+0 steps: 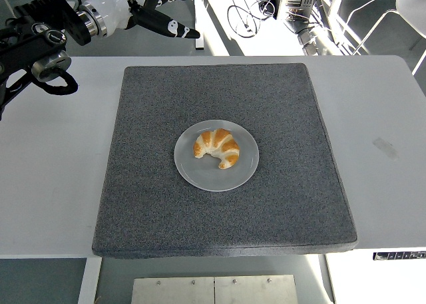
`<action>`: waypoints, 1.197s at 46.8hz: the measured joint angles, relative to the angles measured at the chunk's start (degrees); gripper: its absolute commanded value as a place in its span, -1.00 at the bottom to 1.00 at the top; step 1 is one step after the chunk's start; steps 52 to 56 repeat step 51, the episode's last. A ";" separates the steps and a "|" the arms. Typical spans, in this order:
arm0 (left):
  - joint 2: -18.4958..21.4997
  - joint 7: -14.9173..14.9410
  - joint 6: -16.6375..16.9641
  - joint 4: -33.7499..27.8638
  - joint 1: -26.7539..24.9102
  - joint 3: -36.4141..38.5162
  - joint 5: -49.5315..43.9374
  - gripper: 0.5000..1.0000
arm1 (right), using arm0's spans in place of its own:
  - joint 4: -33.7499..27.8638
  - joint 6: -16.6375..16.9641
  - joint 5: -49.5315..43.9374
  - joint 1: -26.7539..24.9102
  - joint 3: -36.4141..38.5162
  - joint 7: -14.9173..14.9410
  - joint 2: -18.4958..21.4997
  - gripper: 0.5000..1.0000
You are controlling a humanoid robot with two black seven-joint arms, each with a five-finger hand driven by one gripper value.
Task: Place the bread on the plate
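While croissant (217,148) rests plated, robot hand (150,8) hovers well apart.

Coarse grey mat (279,184) looking felt-like and matt, plate (200,174) showing smooth, croissant (217,147) glistening golden-crusted, table (386,111) lying plain white.

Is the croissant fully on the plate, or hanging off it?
Fully on: the croissant lies inside the rim of the plate, nothing overhanging onto the mat.

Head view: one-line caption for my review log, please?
Golden croissant lies on round grey plate atop dark grey mat; left hand raised at top left, holding nothing.
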 measured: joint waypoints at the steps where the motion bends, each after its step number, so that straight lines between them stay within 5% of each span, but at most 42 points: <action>1: -0.72 0.15 0.00 1.52 0.98 -1.51 -1.52 0.92 | 0.04 0.01 0.00 0.00 -0.01 0.00 0.00 1.00; 11: -9.32 0.28 0.00 16.77 5.18 -5.43 -12.18 0.92 | -0.14 0.10 0.00 0.00 -0.19 -0.01 0.00 1.00; 21: -17.99 1.96 -3.91 28.56 7.51 -6.74 -24.91 0.93 | -0.26 0.06 0.00 0.46 0.11 -0.01 0.00 1.00; 33: -21.27 6.60 -8.16 29.93 11.15 -16.14 -29.48 0.93 | -0.28 -0.02 0.00 0.63 0.41 0.00 0.00 1.00; 56: -20.83 6.65 -8.53 31.32 11.81 -19.32 -29.50 0.93 | -0.37 -0.11 0.00 0.62 0.58 -0.01 -0.01 1.00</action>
